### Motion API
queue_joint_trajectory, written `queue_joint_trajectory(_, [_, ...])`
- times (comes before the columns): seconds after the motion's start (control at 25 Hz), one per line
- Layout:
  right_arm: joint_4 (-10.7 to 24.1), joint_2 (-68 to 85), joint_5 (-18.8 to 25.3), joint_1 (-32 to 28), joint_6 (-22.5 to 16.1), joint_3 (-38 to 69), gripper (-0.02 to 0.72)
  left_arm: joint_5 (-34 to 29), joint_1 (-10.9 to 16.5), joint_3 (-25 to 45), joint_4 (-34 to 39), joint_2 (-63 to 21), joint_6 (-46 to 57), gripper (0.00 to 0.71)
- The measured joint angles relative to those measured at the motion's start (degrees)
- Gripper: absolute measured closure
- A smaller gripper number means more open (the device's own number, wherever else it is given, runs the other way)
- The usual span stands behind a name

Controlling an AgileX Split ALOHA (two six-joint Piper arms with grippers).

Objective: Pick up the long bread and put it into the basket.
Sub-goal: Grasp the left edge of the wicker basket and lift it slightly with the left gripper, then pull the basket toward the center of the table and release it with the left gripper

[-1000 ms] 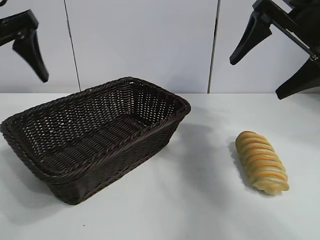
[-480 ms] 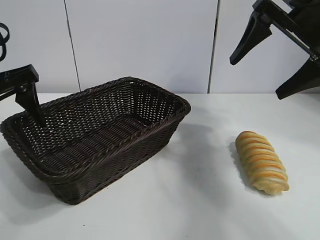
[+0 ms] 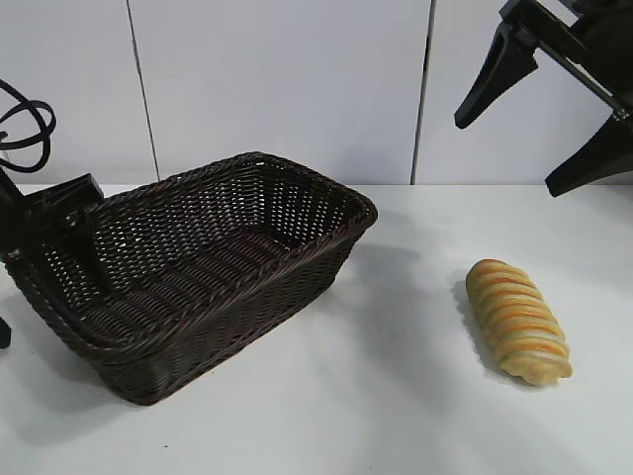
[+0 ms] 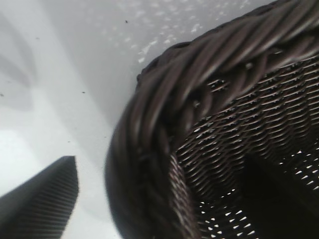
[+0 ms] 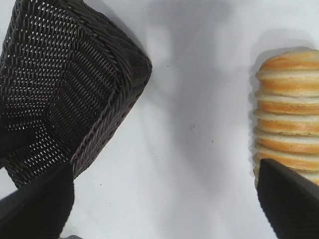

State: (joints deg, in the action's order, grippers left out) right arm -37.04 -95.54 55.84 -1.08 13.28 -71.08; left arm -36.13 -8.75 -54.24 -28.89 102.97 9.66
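The long bread (image 3: pixel 517 320), golden with orange-brown and cream ridges, lies on the white table at the right, and it also shows in the right wrist view (image 5: pixel 289 114). The dark brown wicker basket (image 3: pixel 297 168) stands at the left with nothing in it. My left gripper (image 3: pixel 54 297) is down at the basket's left end. It straddles the braided rim (image 4: pixel 199 64), one finger inside and one outside, and a gap shows between the outer finger (image 4: pixel 40 199) and the rim. My right gripper (image 3: pixel 506 155) hangs open, high above the bread.
A white panelled wall closes off the back of the table. Bare tabletop (image 3: pixel 415 297) lies between the basket and the bread. In the right wrist view the basket's near corner (image 5: pixel 134 64) shows across from the bread.
My left gripper has come down from the upper left onto the basket's left rim. The right arm, the bread and the basket have not moved.
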Motion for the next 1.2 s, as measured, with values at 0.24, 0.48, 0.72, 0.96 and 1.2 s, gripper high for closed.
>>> queue_joint_trajectory(0.24, [0.0,0.0,0.05,0.0,0.04,0.0,0.009,0.45,0.11,-0.1,-1.14,0.0,-0.09,0.609])
queue_joint_trajectory(0.48, [0.0,0.0,0.05,0.0,0.04,0.0,0.009,-4.3,0.04,-4.12,-0.88,0.19,-4.46,0.609])
queue_joint_trajectory(0.72, [0.0,0.0,0.16,0.0,0.06,0.0,0.009,-14.72,0.04,-15.24,-1.57,0.21,-11.43,0.609])
queue_joint_trajectory(0.96, [0.0,0.0,0.16,0.0,0.06,0.0,0.009,-21.02,0.04,-25.84,0.9,0.6,-13.01,0.609])
queue_joint_trajectory(1.2, [-0.05,0.0,0.21,0.0,0.16,0.0,0.009,-26.93,-1.4,-33.3,3.47,8.83,-15.09,0.609])
